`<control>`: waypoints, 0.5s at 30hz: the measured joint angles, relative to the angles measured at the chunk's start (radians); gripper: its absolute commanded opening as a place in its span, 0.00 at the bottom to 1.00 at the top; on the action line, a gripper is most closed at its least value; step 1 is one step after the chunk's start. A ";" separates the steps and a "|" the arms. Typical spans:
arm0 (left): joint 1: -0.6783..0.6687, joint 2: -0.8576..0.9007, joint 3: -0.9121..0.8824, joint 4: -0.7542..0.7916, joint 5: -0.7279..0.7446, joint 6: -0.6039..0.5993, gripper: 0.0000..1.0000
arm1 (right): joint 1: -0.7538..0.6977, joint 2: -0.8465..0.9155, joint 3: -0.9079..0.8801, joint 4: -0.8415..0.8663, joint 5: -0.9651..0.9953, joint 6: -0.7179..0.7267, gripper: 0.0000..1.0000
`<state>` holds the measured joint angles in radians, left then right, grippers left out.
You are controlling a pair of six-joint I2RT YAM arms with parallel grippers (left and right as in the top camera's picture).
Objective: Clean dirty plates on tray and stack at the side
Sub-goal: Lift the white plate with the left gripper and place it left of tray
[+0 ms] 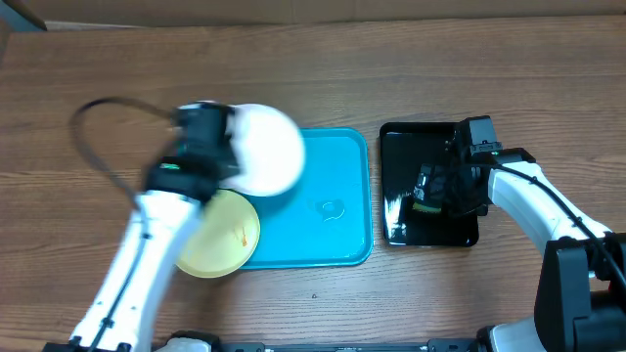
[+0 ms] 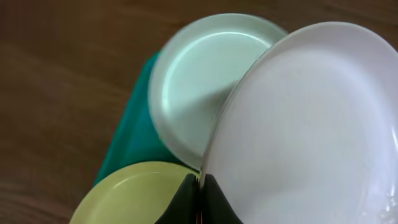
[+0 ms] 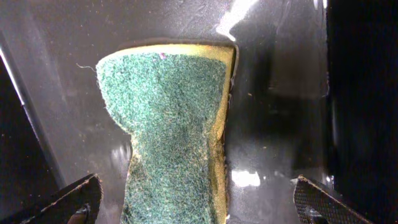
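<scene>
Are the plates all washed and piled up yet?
Not yet: no stack shows at the side. The left tool grips one round white plate above the big turquoise plastic tray. The right tool hangs open over the green scouring sponge in the glossy black tray. Left to do: the second white plate and the smeared yellow-green plate, both on the turquoise tray, then stacking.

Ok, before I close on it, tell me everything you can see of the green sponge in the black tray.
The waisted green-and-yellow sponge lies flat, green scouring face up, thin yellow foam showing along its top and right edges. Its far end is wide and rounded; it narrows toward the camera. It rests on the glossy black plastic tray, which shows glare. The right gripper hangs open over it, fingers either side, neither touching it.
</scene>
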<state>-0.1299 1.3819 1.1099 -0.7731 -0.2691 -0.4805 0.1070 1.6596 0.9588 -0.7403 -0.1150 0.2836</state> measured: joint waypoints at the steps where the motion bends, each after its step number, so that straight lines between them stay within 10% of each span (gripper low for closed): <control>1: 0.094 0.000 0.000 -0.006 0.052 0.000 0.04 | 0.000 0.000 0.000 0.000 0.000 0.000 1.00; 15: 0.904 0.024 0.000 0.014 0.288 0.000 0.04 | 0.000 0.000 0.000 0.000 0.000 0.000 1.00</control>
<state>0.7746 1.4055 1.1099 -0.7593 0.0185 -0.4808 0.1070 1.6596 0.9588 -0.7406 -0.1150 0.2836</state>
